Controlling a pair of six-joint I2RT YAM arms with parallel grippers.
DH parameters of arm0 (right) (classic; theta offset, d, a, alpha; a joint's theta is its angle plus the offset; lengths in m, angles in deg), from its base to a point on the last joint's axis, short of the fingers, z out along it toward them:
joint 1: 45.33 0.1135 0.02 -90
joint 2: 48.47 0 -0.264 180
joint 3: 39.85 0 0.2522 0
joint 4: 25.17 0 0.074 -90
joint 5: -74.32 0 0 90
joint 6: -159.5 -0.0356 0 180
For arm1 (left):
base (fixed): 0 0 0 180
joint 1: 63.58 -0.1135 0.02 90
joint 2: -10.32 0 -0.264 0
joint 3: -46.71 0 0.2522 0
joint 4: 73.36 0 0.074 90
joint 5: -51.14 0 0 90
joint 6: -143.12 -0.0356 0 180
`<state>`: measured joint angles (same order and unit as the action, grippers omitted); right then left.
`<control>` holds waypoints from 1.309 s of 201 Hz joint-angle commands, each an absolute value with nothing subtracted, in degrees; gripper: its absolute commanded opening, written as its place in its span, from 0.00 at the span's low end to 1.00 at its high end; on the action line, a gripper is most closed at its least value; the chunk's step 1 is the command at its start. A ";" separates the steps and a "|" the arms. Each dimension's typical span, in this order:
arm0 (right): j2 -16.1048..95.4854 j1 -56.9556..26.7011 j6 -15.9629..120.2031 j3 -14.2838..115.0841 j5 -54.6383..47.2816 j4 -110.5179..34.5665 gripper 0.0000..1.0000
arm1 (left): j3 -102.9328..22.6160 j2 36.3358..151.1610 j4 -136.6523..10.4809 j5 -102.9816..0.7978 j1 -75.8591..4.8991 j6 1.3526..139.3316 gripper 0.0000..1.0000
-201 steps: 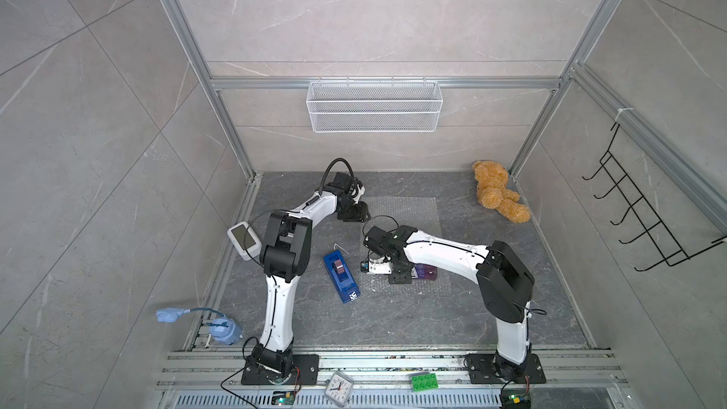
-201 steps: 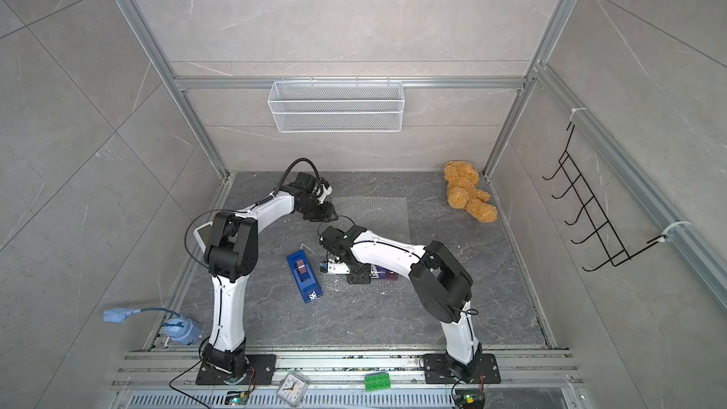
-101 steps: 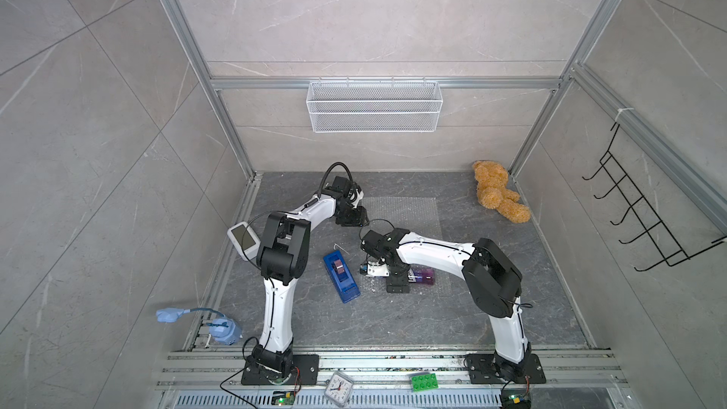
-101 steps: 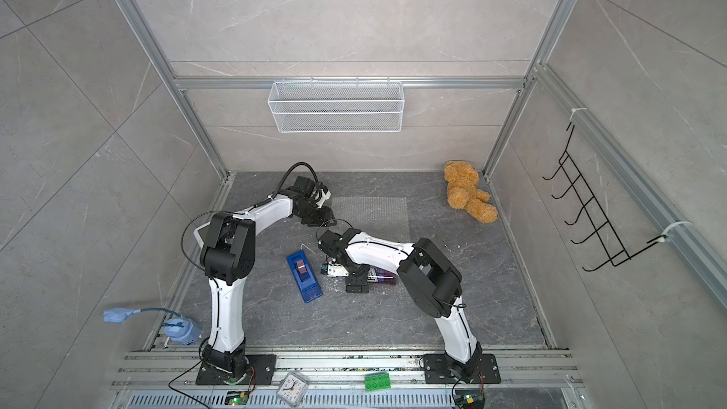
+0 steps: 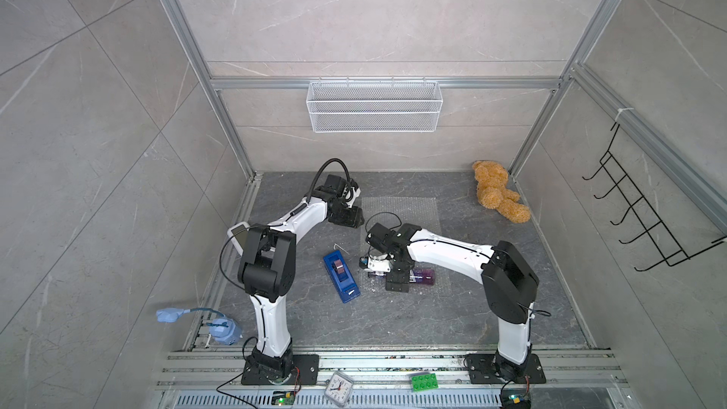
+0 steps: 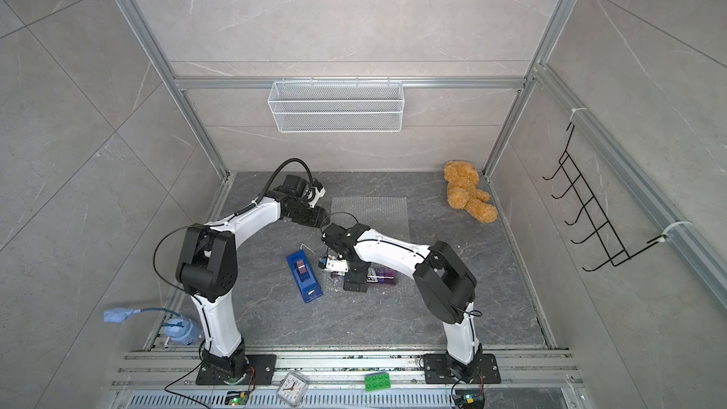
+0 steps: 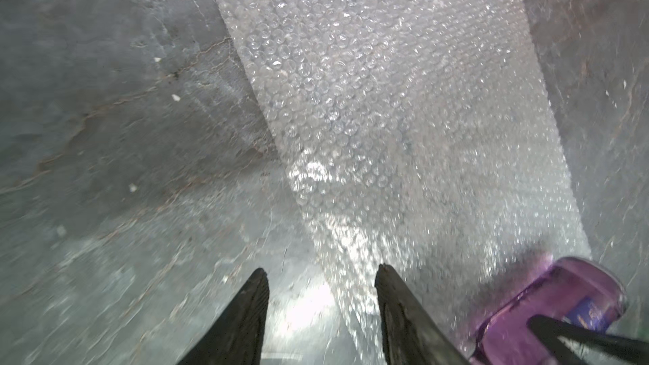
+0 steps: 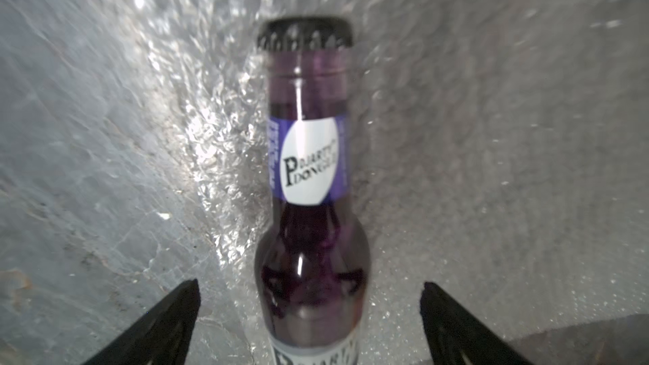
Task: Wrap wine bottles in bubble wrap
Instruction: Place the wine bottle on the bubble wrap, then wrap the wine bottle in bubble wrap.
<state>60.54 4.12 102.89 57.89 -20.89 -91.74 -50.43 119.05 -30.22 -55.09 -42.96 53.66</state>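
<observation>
Grey stone-patterned worktop [image 5: 393, 316] carries a long sheet of bubble wrap [image 5: 401, 210], laid flat. On the wrap's end nearest the arm bases, the purple wine bottle [image 5: 423, 276] lies on its side, black cap toward the blue tape dispenser [image 5: 341, 277] just off the wrap. The right pincer [image 8: 310, 285] straddles the bottle's body, jaws spread wide and clear of the glass. The left pincer [image 7: 321, 268] hangs over the wrap's side edge, parted and empty. A teddy bear [image 5: 497, 196] lies beyond the wrap's far corner.
</observation>
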 commanded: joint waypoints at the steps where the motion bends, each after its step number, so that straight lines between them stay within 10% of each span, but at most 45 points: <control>1: 55.51 1.14 98.61 55.36 -13.31 -88.94 1.00 | -46.46 111.22 -31.28 -51.09 -41.59 46.79 0.52; 131: 55.85 -14.00 73.29 45.10 9.28 -76.27 0.85 | -16.67 91.31 -46.51 -41.56 -11.24 21.97 0.41; 263: 61.19 -15.05 75.63 50.27 6.12 -79.15 0.79 | -19.61 107.91 -55.12 -47.64 -8.75 17.94 0.32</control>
<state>59.29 -14.54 73.71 48.30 7.61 -76.55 -16.51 105.82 -52.53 -45.26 -8.93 20.94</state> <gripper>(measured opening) 0.793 0.317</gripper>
